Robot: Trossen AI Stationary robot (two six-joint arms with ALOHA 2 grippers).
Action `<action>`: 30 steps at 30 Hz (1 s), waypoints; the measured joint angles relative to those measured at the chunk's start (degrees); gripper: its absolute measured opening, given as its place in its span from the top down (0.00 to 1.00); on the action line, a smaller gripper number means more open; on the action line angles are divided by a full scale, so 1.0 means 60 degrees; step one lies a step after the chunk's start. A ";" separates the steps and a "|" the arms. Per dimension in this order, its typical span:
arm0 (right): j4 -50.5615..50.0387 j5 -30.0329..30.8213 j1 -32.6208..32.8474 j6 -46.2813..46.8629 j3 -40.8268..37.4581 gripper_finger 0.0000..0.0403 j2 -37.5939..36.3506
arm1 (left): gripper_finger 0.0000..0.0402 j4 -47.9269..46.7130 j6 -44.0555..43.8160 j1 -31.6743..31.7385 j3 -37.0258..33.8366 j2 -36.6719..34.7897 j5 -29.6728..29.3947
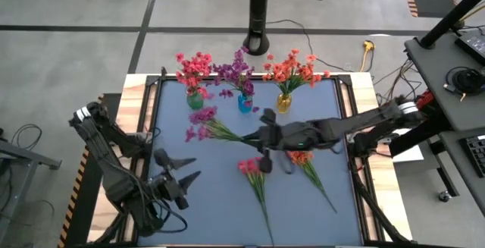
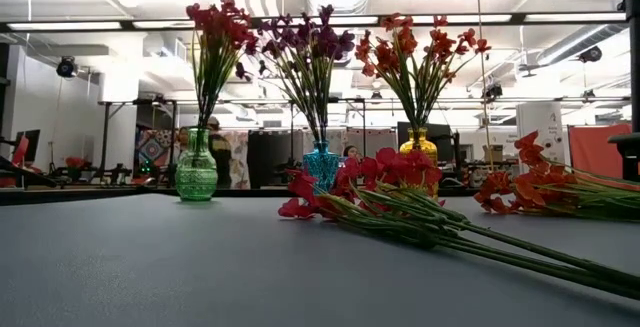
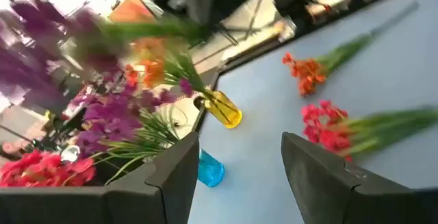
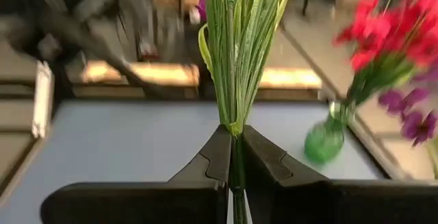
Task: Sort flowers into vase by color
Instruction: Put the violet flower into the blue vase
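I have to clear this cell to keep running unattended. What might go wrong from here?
The right hand pinches only the thin stems of the purple sprig; it may slip or swing. The vases stand close together and already full, so inserting could tip one. The red sprig and orange sprig lie near that arm and could be swept.

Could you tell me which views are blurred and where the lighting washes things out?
Left wrist view: the purple flowers smear badly and the top-left corner is blown out. Right wrist view: the green vase and background blur, the clamped stems stay sharp. Low view: ceiling lights glare above a crisp foreground.
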 joint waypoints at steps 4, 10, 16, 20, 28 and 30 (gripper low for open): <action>0.2057 -0.0003 0.0138 -0.0357 -0.1506 0.96 -0.0906 | 0.53 0.0094 0.0619 0.0156 0.0306 0.0534 0.0264; 0.4150 0.0000 0.0179 -0.0660 -0.3136 0.96 -0.1820 | 0.59 0.0911 0.1788 0.0837 0.0808 0.1163 0.0826; 0.4367 -0.0112 0.0217 -0.0909 -0.3487 0.96 -0.2295 | 0.70 0.4497 0.5273 0.2247 0.0411 0.1608 0.4427; 0.4403 -0.0338 0.0301 -0.1343 -0.3487 0.96 -0.2365 | 0.76 0.7790 0.7686 0.2988 -0.0461 0.1570 0.6332; 0.5978 -0.0354 0.0532 -0.1649 -0.4286 0.96 -0.2167 | 0.81 1.2261 0.8665 0.3968 -0.2627 0.0346 0.6423; 0.6983 -0.0372 0.0567 -0.1742 -0.4733 0.96 -0.2123 | 0.81 1.3909 0.9080 0.4015 -0.3330 -0.0037 0.6500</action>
